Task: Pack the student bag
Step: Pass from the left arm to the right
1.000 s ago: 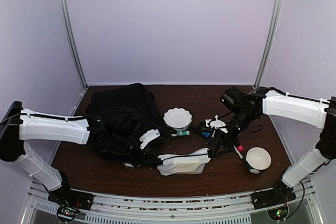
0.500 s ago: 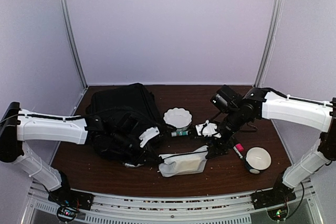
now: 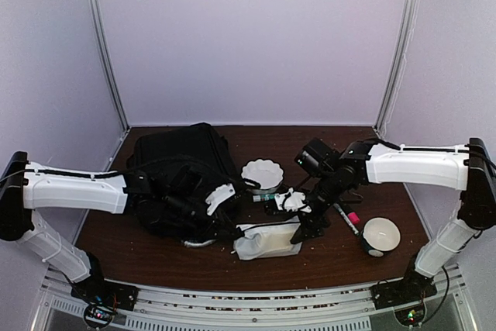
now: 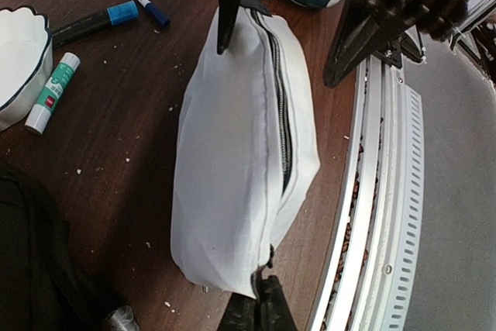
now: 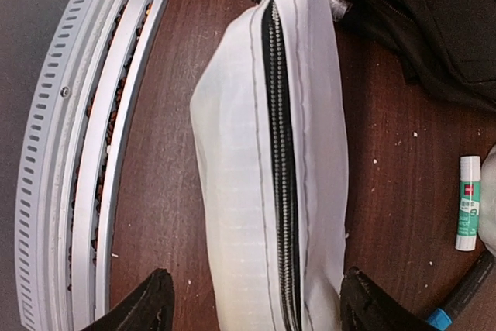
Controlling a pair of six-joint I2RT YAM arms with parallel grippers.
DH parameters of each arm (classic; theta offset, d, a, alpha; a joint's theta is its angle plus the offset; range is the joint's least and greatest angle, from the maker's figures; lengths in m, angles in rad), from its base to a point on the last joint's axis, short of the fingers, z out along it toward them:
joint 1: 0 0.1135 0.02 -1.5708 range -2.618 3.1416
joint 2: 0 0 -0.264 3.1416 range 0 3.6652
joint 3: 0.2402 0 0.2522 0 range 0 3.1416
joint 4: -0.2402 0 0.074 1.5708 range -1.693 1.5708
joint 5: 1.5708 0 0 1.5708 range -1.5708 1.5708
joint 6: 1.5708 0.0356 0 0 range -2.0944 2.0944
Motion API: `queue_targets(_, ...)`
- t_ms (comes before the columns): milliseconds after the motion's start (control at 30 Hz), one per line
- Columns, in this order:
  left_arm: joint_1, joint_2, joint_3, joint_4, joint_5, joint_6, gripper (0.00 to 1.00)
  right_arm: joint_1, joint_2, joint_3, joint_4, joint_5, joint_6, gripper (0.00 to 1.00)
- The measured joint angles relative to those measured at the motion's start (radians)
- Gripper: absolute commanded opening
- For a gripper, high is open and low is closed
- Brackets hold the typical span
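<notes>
Top external: crumb-flecked brown table (image 3: 325, 136) inside lilac walls (image 3: 248, 36), bag (image 3: 182, 162) on left half. Near front edge, left gripper (image 4: 260, 312) clamped on white pouch (image 4: 232, 137) end; right gripper (image 5: 256, 304) spread astride other end.

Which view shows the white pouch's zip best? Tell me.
Right wrist: the zip of the white pouch runs down mid-frame, close up. Left wrist shows it narrower, at an angle; top external shows the pouch small, its zip a faint line.
</notes>
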State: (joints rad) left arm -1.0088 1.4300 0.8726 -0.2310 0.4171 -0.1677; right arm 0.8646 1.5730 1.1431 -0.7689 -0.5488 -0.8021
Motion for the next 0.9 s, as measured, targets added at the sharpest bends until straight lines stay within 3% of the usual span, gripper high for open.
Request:
queue_targets(300,0.000,-0.034,-0.062,0.083,-0.029,-0.029,0.01,0.010,0.117,-0.008,0.092,-0.085,0.096,0.70)
queue_targets(433,0.000,-0.039,-0.074,0.124,-0.040,-0.041,0.01,0.015,0.172,-0.008,0.112,-0.097,0.125,0.59)
queue_targets(600,0.000,-0.052,-0.093,0.156,-0.048,-0.052,0.03,0.017,0.177,-0.004,0.121,-0.105,0.159,0.35)
queue_targets(733,0.000,-0.056,-0.099,0.164,-0.055,-0.057,0.12,0.018,0.177,-0.003,0.132,-0.105,0.180,0.19)
queue_targets(900,0.000,-0.089,-0.098,0.144,-0.083,-0.065,0.35,0.021,0.175,-0.002,0.124,-0.096,0.193,0.15)
